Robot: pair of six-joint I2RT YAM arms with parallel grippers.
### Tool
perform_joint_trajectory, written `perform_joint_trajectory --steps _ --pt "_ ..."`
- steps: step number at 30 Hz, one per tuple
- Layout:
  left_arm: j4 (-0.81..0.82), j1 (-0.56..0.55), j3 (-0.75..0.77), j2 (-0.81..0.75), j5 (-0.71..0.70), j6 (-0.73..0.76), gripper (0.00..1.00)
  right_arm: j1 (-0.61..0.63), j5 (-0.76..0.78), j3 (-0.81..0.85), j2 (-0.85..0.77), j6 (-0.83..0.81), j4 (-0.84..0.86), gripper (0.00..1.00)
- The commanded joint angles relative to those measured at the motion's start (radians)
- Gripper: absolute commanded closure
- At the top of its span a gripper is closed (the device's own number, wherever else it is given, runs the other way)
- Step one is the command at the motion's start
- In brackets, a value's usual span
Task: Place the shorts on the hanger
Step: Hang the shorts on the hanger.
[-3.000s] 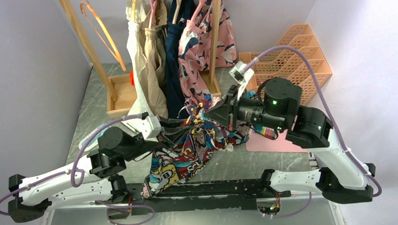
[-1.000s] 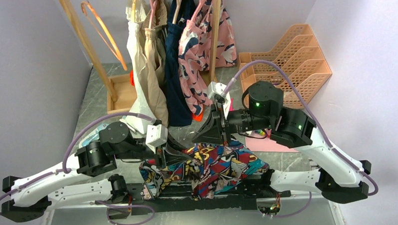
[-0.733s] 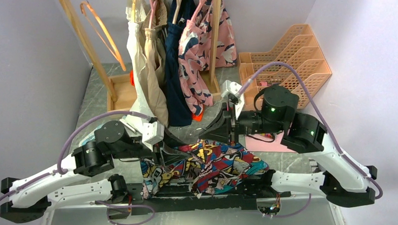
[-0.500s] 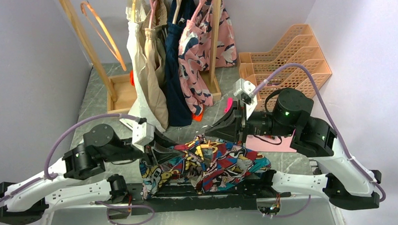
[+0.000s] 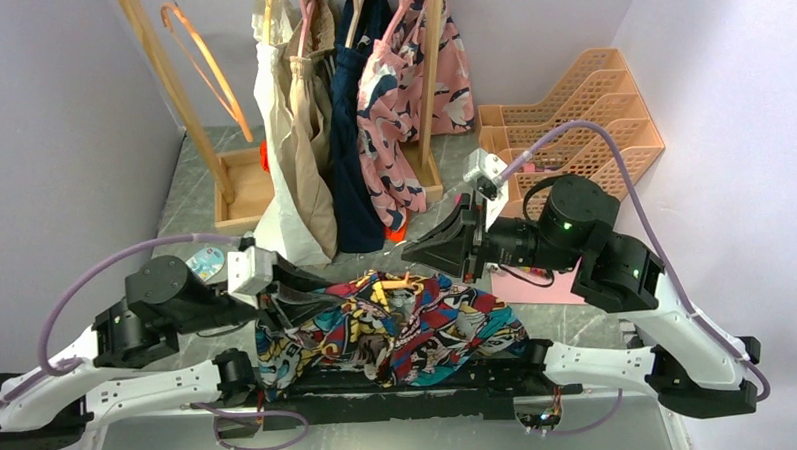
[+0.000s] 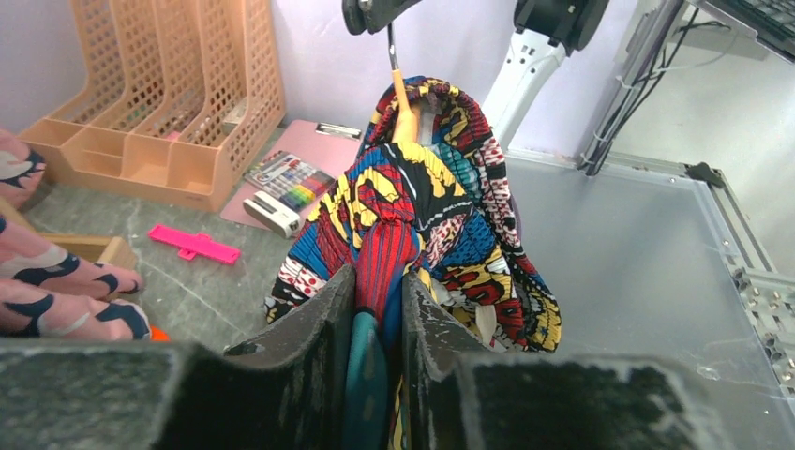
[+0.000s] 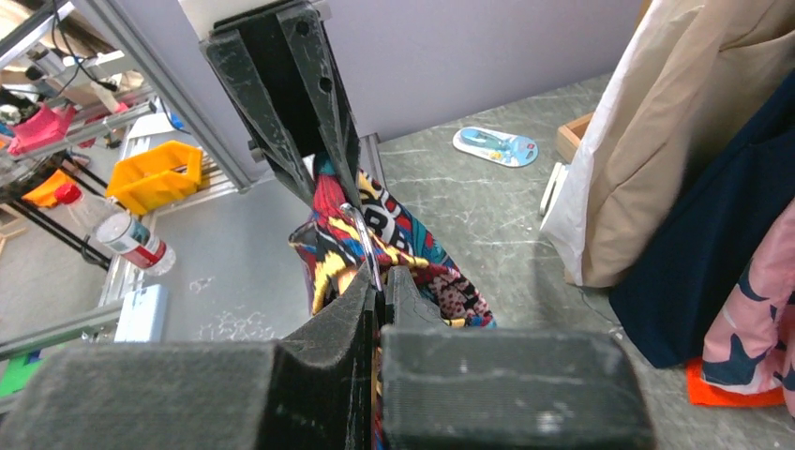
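Grey marbled tabletop (image 5: 174, 223) between lilac walls (image 5: 61, 127), comic-print fabric shorts (image 5: 398, 320) pinched in left gripper (image 6: 377, 281), right gripper (image 7: 380, 277) clamped on silver hook (image 7: 361, 230) of slim orange-tan hanger (image 6: 403, 103).

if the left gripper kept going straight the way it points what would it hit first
The shorts: the left gripper is shut on a fold, and the bunch draped over the hanger lies straight ahead. Behind that, probably the right gripper holding the hanger, though depth is unclear.
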Motion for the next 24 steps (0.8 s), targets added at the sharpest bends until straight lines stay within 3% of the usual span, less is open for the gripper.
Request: perform_joint_trajectory --steps 1,6,10,13,18,24 --pt "-0.085 0.014 0.059 -0.087 -0.165 -0.015 0.72 -0.005 0.072 0.024 -0.112 0.006 0.078 1.00" --pt "-0.129 0.014 0.087 -0.096 -0.165 -0.025 0.63 -0.005 0.093 0.025 -0.118 0.002 0.094 1.00" --pt "-0.121 0.014 0.115 -0.092 -0.139 -0.020 0.41 -0.006 0.074 0.031 -0.106 -0.001 0.092 1.00" --pt "-0.093 0.014 0.162 -0.062 -0.093 0.007 0.31 -0.006 0.052 0.044 -0.091 -0.005 0.080 1.00" --pt "-0.084 0.014 0.310 0.097 0.064 0.090 0.28 -0.005 -0.038 0.073 -0.050 -0.034 0.027 1.00" --pt "-0.285 0.014 0.511 0.377 0.232 0.208 0.27 -0.005 -0.105 0.070 -0.031 -0.053 -0.015 1.00"
